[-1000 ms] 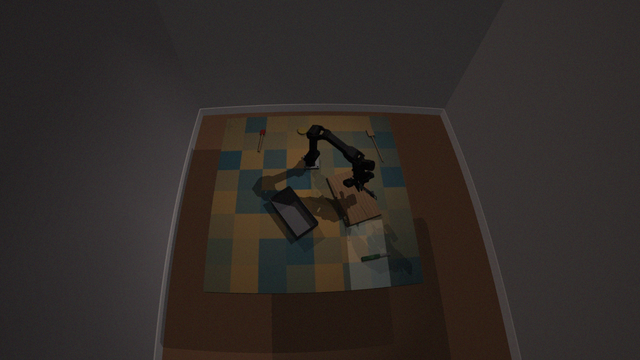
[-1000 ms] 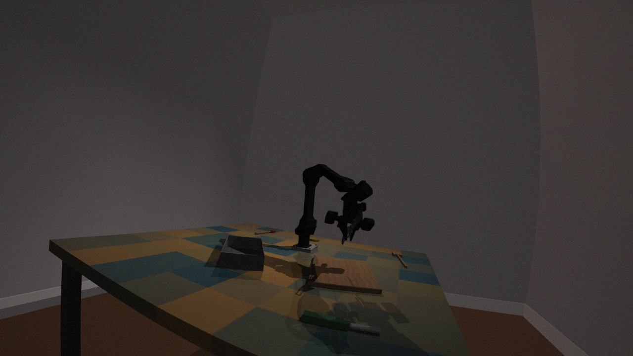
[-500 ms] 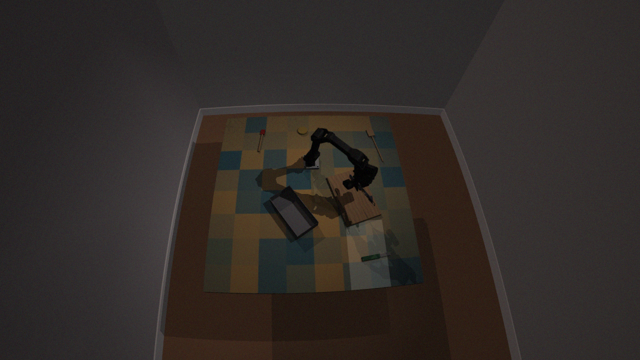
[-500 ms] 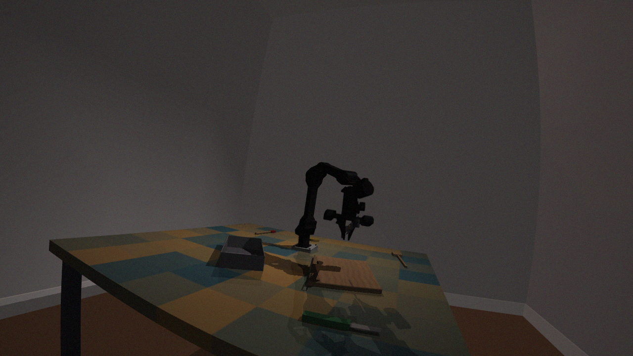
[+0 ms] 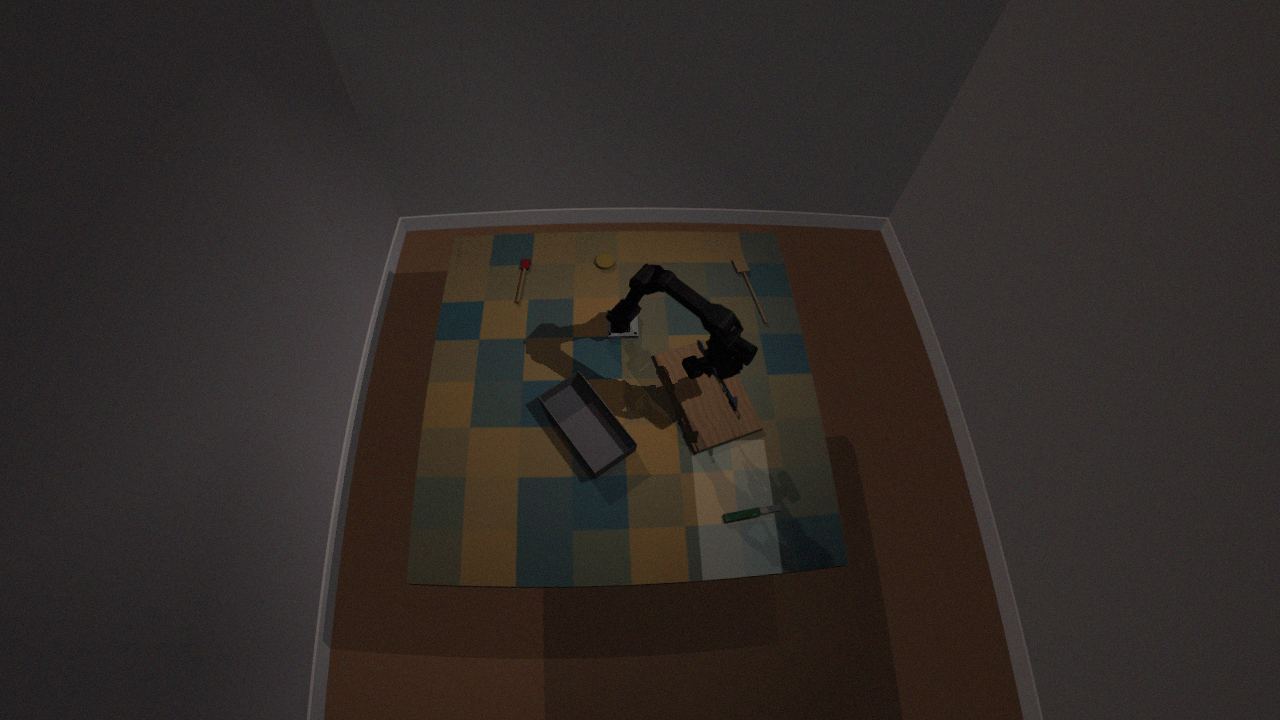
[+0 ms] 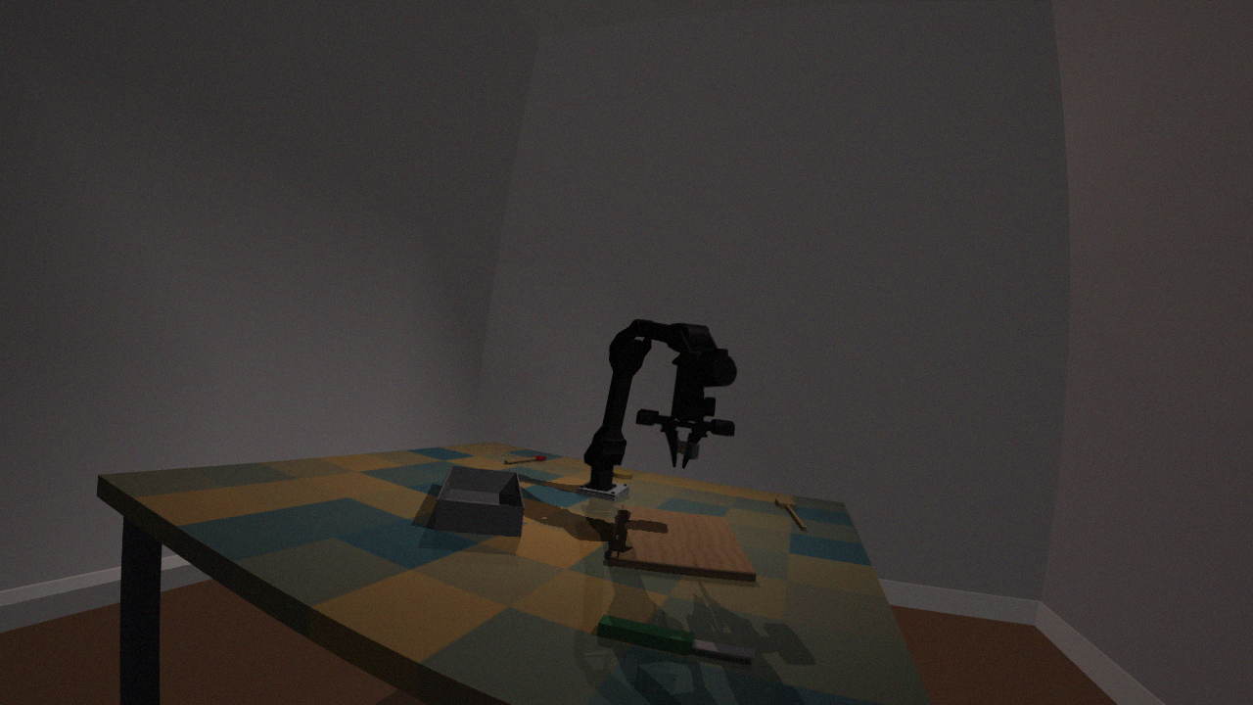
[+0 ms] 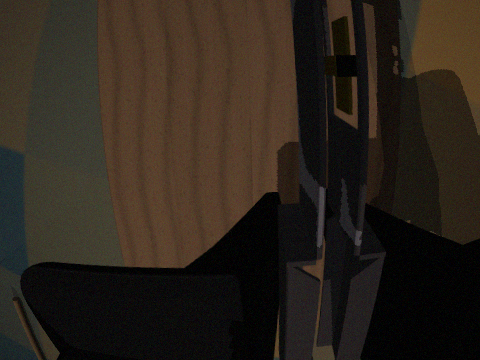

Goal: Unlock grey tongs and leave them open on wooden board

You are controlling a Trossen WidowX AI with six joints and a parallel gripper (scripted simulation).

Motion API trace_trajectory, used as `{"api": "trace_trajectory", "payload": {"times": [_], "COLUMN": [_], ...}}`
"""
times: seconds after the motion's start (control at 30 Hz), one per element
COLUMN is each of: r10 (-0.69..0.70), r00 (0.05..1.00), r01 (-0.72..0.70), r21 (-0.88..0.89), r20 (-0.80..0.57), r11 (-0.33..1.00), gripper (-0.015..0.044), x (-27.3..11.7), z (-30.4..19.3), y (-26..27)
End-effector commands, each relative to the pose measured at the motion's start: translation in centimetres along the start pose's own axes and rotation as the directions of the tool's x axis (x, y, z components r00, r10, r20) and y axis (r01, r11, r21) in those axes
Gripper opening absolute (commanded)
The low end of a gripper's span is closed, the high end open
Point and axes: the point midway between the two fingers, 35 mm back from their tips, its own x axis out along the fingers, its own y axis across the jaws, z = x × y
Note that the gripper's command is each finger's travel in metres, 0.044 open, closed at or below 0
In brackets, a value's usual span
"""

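One rectangular grey open-topped roasting tin is sitting left of centre in the top view. One flat brown wooden board is lying right of centre there. Two long, thin, pale-handled utensils, one red-headed, one tan-headed, are lying upper left and upper right. One green-handled tool is lying lower right.

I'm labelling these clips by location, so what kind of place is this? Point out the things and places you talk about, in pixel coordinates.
Probably a robot test room dressed for kitchen tasks: a black arm [image 5: 684,295] [image 6: 620,386] on a patchwork table [image 5: 492,510] [image 6: 411,604], with a roasting tin [image 5: 586,429] [image 6: 480,517] and wooden board [image 5: 716,420] [image 6: 692,543] [image 7: 200,125].
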Motion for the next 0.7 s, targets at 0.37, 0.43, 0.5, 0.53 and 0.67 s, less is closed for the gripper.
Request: {"api": "trace_trajectory", "payload": {"times": [0.37,0.43,0.5,0.53,0.67], "r10": [0.016,0.016,0.016,0.016,0.016], "r00": [0.993,0.993,0.993,0.993,0.993], "r01": [-0.011,-0.011,-0.011,-0.011,-0.011], "r21": [0.046,0.046,0.046,0.046,0.047], "r20": [-0.114,-0.114,-0.114,-0.114,-0.113], "r11": [0.999,0.999,0.999,0.999,0.999], "gripper": [-0.0150,-0.0150,-0.0150,-0.0150,-0.0150], "x": [-1.1,-1.1,-0.9,-0.7,-0.1], "z": [-0.5,-0.5,-0.5,-0.5,-0.5], "y": [-0.6,-0.6,-0.5,-0.5,-0.5]}}
